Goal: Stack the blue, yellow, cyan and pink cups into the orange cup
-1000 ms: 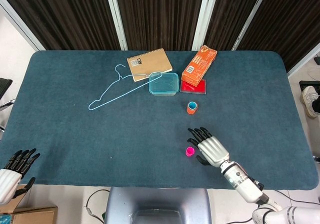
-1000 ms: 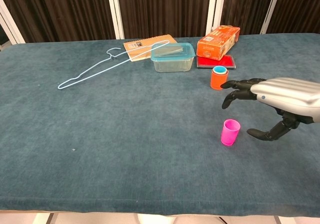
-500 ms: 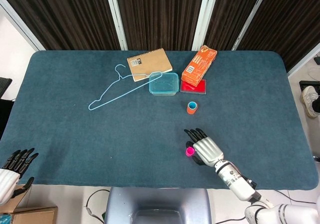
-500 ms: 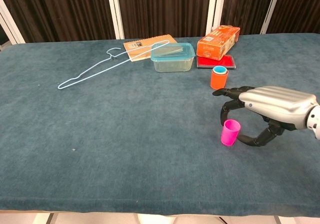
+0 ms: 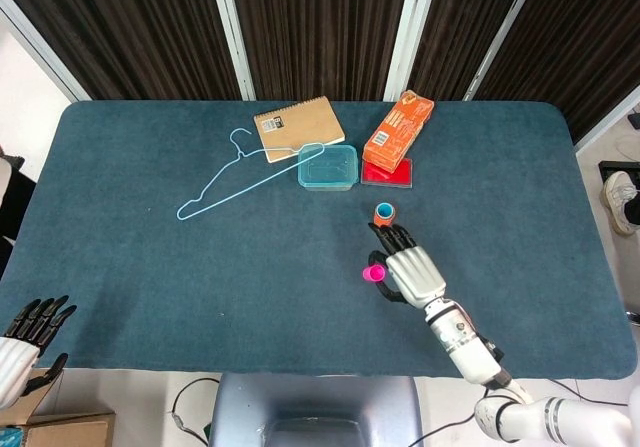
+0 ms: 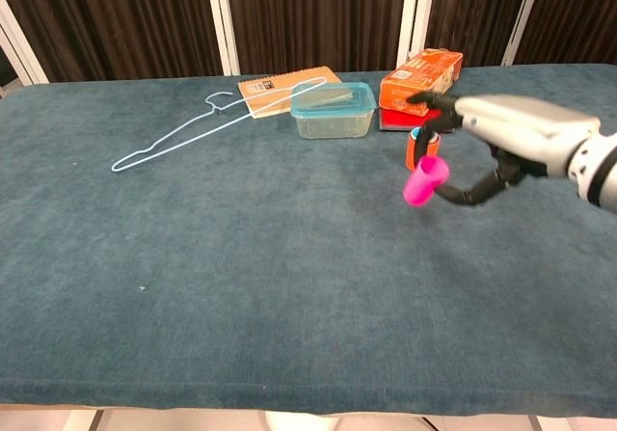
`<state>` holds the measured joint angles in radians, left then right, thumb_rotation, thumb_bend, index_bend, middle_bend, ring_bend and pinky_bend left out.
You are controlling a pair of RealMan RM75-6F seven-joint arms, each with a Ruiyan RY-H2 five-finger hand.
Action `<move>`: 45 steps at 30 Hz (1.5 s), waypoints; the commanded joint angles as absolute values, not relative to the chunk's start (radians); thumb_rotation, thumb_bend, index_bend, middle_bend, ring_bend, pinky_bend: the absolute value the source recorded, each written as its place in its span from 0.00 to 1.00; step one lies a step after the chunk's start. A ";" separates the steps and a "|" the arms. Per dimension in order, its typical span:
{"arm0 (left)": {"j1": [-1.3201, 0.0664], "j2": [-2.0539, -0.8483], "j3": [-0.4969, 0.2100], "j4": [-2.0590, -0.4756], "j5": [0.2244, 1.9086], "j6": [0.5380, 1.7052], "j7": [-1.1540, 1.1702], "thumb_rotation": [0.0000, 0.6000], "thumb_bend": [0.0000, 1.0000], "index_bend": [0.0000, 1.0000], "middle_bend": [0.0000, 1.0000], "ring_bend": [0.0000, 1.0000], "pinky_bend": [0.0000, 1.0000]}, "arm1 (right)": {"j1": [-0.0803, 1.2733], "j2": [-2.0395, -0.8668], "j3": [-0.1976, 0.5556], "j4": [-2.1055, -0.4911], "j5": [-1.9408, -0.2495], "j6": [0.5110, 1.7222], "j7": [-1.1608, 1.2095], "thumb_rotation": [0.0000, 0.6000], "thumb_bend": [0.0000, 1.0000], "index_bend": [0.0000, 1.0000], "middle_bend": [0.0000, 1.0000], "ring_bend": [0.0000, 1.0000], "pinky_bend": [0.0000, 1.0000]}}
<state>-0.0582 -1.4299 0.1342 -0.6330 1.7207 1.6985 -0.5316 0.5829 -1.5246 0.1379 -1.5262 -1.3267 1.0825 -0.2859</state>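
Note:
My right hand (image 5: 409, 269) (image 6: 501, 132) holds the pink cup (image 5: 372, 273) (image 6: 423, 180) lifted off the cloth and tilted, pinched between thumb and fingers. The orange cup (image 5: 384, 213) (image 6: 415, 149), with a cyan cup nested in it, stands just behind the hand's fingertips, partly hidden by them in the chest view. My left hand (image 5: 22, 339) hangs off the table's near left corner, fingers spread, holding nothing. No separate blue or yellow cup is visible.
Behind the orange cup lie a red pad (image 5: 387, 175) with an orange box (image 5: 398, 131) on it, a clear teal container (image 5: 327, 167), a brown notebook (image 5: 297, 127) and a light-blue wire hanger (image 5: 235, 182). The table (image 5: 150, 267) is covered in dark teal cloth.
My right hand closed on the pink cup, lifted it off the cloth and carried it forward toward the orange cup. The left hand stayed put.

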 commanded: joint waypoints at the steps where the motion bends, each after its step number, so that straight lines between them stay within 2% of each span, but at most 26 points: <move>1: -0.059 -1.431 0.134 -0.633 1.720 1.696 -0.529 1.00 0.42 0.00 0.00 0.00 0.08 | 0.632 -1.580 0.252 -1.430 -1.279 1.131 -0.332 1.00 0.50 0.60 0.07 0.00 0.17; 2: -0.060 -1.431 0.133 -0.633 1.719 1.693 -0.527 1.00 0.42 0.00 0.00 0.00 0.08 | 0.677 -1.614 0.324 -1.343 -1.207 1.108 -0.375 1.00 0.49 0.60 0.08 0.00 0.17; 3: -0.060 -1.432 0.133 -0.633 1.718 1.690 -0.525 1.00 0.42 0.00 0.00 0.00 0.08 | 0.712 -1.649 0.359 -1.283 -1.146 1.078 -0.407 1.00 0.50 0.60 0.07 0.00 0.17; 6: -0.062 -1.432 0.131 -0.633 1.715 1.684 -0.524 1.00 0.42 0.00 0.00 0.00 0.08 | 0.759 -1.698 0.389 -1.192 -1.077 1.043 -0.447 1.00 0.50 0.60 0.07 0.00 0.17; 15: -0.065 -1.432 0.125 -0.636 1.705 1.668 -0.523 1.00 0.42 0.00 0.00 0.00 0.08 | 0.819 -1.792 0.390 -1.022 -1.022 0.997 -0.449 1.00 0.49 0.60 0.07 0.00 0.17; 34: -0.066 -1.431 0.126 -0.631 1.705 1.665 -0.533 1.00 0.42 0.00 0.00 0.00 0.08 | 0.804 -1.795 0.346 -1.012 -0.987 0.990 -0.474 1.00 0.50 0.56 0.07 0.00 0.17; 36: -0.067 -1.432 0.127 -0.631 1.706 1.665 -0.533 1.00 0.42 0.00 0.00 0.00 0.08 | 0.803 -1.793 0.340 -1.013 -0.972 0.974 -0.485 1.00 0.50 0.52 0.08 0.00 0.17; 37: -0.067 -1.432 0.127 -0.631 1.706 1.665 -0.533 1.00 0.42 0.00 0.00 0.00 0.08 | 0.802 -1.791 0.337 -1.015 -0.965 0.966 -0.490 1.00 0.50 0.46 0.07 0.00 0.17; 38: -0.067 -1.432 0.127 -0.630 1.706 1.666 -0.533 1.00 0.42 0.00 0.00 0.00 0.08 | 0.802 -1.786 0.335 -1.020 -0.960 0.957 -0.493 1.00 0.49 0.36 0.05 0.00 0.17; 39: -0.066 -1.432 0.126 -0.630 1.705 1.666 -0.533 1.00 0.42 0.00 0.00 0.00 0.08 | 0.800 -1.778 0.334 -1.032 -0.952 0.947 -0.495 1.00 0.48 0.22 0.03 0.00 0.15; 41: -0.067 -1.433 0.126 -0.630 1.705 1.665 -0.534 1.00 0.42 0.00 0.00 0.00 0.08 | 0.794 -1.758 0.332 -1.062 -0.951 0.940 -0.486 1.00 0.43 0.06 0.00 0.00 0.11; 42: -0.067 -1.433 0.126 -0.629 1.704 1.665 -0.535 1.00 0.42 0.00 0.00 0.00 0.08 | 0.784 -1.737 0.328 -1.096 -0.961 0.946 -0.472 1.00 0.40 0.02 0.00 0.00 0.09; 45: -0.066 -1.432 0.126 -0.628 1.705 1.669 -0.539 1.00 0.42 0.00 0.00 0.00 0.08 | 0.721 -1.649 0.292 -1.245 -1.042 1.009 -0.407 1.00 0.34 0.00 0.00 0.00 0.05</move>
